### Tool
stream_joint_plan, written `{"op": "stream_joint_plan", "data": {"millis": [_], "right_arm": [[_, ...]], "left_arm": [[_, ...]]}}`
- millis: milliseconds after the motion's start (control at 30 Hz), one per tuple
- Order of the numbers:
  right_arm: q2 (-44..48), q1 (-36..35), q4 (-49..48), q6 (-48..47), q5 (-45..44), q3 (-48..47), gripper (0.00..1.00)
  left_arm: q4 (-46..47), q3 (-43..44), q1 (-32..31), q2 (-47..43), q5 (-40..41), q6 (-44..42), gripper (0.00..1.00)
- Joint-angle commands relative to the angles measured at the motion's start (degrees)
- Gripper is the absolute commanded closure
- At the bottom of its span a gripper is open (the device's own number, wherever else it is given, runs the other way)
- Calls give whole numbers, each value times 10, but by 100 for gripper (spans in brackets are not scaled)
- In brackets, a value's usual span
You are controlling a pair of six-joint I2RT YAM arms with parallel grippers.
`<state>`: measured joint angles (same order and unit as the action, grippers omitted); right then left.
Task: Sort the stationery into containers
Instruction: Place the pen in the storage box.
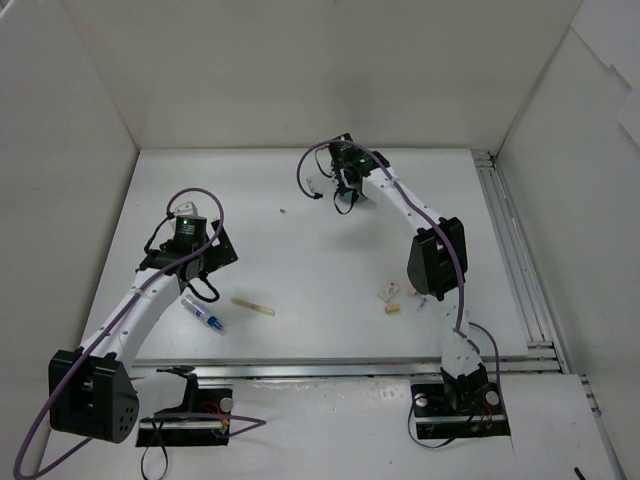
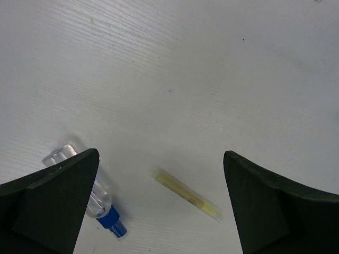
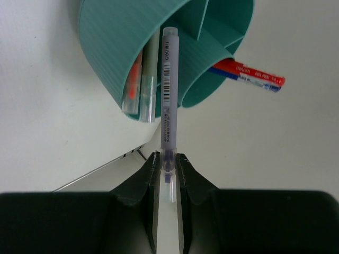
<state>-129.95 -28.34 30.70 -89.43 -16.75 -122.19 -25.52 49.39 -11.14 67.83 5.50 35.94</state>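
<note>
**Right arm holds a pen at the cup; left arm hangs open over two strays**

At the far side of the white desk (image 1: 330, 250), the right gripper (image 3: 168, 159) has its jaws closed tight on a slim, pale lilac translucent pen (image 3: 168, 90) with a barcode strip. The pen points straight out from the jaws. Its far end lies across the mouth of the round teal ribbed plastic organiser cup (image 3: 116, 47), though I cannot tell whether it sits inside a compartment.

An orange pen (image 3: 132, 84) and a clear-barrelled pen (image 3: 148, 87) poke out of one compartment, side by side. A red-and-blue pen (image 3: 249, 75) sticks out on the other side.

Nearer the bases, the left gripper (image 2: 160, 159) hangs above the desk with its jaws spread wide and nothing between them. Below it lie a clear pen with a blue cap (image 2: 100, 203) and a thin yellow stick (image 2: 185, 194), near each other but apart.

Close by the right arm's elbow, a small white eraser block (image 1: 388, 291) and a smaller cream block (image 1: 392, 309) rest on the desk.
</note>
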Motion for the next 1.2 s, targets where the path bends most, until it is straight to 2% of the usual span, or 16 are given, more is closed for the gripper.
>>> {"op": "stream_joint_plan", "data": {"millis": [0,100,167,267,300,367,467,600,767,867,900,933,1000,1067,1100,1167], "right_arm": [[-14,-8,-52,-23,-39,-11,100],[-26,-12,-71,-25,-43,-15,99],[-32,-17,-83,-25,-38,-16,95],[-36,-25,-98,-24,-34,-15,79],[-36,-25,-100,-22,-35,-16,69],[-34,-28,-111,-15,-38,-18,58],[-21,-35,-120,-13,-51,-14,56],[6,-44,-126,14,-66,-16,42],[93,-59,-128,84,-28,16,39],[171,-66,-143,158,22,75,24],[189,-66,-150,186,37,109,9],[235,-66,-166,246,64,130,3],[288,-63,-257,314,86,235,2],[374,-61,-465,439,77,335,2],[399,-59,-537,486,56,439,2],[465,-54,-656,635,14,517,2]], "left_arm": [[18,23,5,-6,-7,-7,0],[19,17,5,-6,-15,-7,0],[17,11,5,-6,-19,-6,0],[9,6,5,-4,-22,-4,0],[6,5,5,-4,-23,-5,0],[3,3,5,-5,-29,-4,0],[-2,-1,5,-9,-33,-4,0],[-11,-9,5,-6,-43,11,0],[-12,-31,-3,-10,-45,52,0],[-17,-40,-22,-8,-32,82,0],[-17,-42,-22,-5,-30,87,0],[-18,-45,-31,-4,-28,93,0],[-18,-48,-48,4,-17,109,0],[-18,-48,-68,16,-5,120,0],[-17,-48,-75,20,-1,129,0],[-20,-48,-91,33,6,140,0]]}}
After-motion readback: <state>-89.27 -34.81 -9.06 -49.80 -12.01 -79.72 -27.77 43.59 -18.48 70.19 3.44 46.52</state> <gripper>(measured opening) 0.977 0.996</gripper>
